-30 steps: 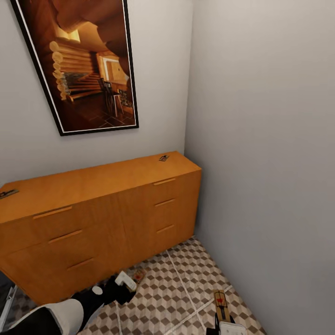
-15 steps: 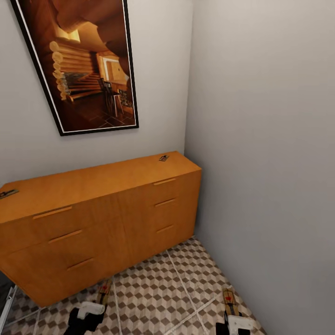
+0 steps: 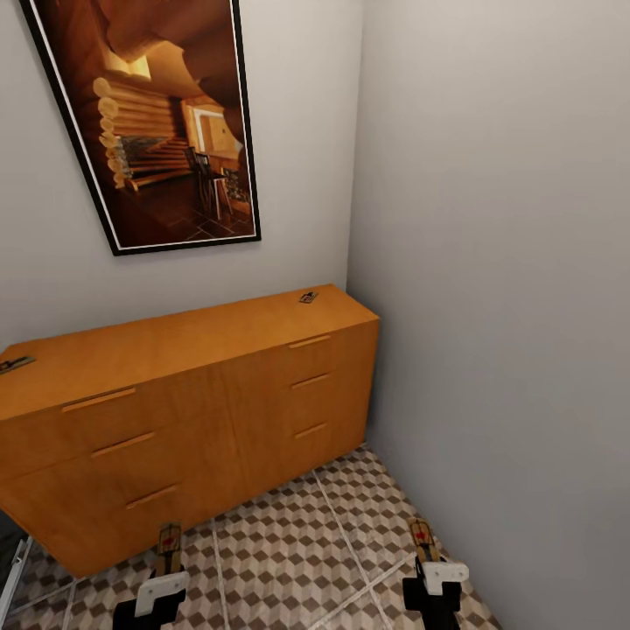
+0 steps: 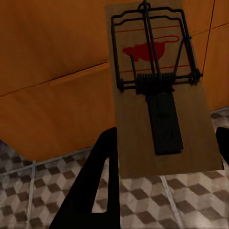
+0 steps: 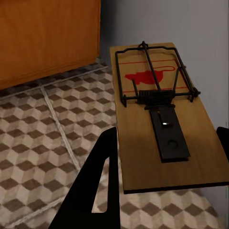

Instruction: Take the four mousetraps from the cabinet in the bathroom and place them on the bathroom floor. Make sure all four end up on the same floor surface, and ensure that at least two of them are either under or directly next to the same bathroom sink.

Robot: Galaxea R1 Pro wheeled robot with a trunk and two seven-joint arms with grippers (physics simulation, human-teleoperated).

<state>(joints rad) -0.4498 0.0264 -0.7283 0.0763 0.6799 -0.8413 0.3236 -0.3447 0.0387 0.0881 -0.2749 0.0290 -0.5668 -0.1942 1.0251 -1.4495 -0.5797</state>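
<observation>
The robot faced the orange-brown cabinet point(image 3: 188, 411), which stood against the back wall and ran into the corner, beneath a framed picture point(image 3: 144, 122) of a log-built room. Both arms were low at the near edge of the head view, each carrying one mousetrap out in front of it above the bathroom floor point(image 3: 289, 547).

The left claw point(image 3: 163, 579) was clamped on a trap point(image 3: 168, 544) just in front of the cabinet's lower drawers. In the left wrist view that trap point(image 4: 160, 90) lay flat between the dark fingers point(image 4: 98, 183), its wire frame and spring over a red mouse mark, with the cabinet front point(image 4: 52, 71) close behind it and cube-patterned tiles point(image 4: 28, 191) below.

The right claw point(image 3: 430, 569) was clamped on a second trap point(image 3: 422, 535) near the right-hand wall point(image 3: 499, 262). The right wrist view showed this trap point(image 5: 162, 119) held level between its fingers point(image 5: 98, 186), over the tiles point(image 5: 47, 133) and beside the grey wall point(image 5: 191, 24), with the cabinet's end point(image 5: 47, 38) further off.

Two more traps were on the cabinet's flat top: one small dark one point(image 3: 308, 297) near the far right corner, and another point(image 3: 16, 363) at the left end, by the picture's edge. They lay well apart from each other.
</observation>
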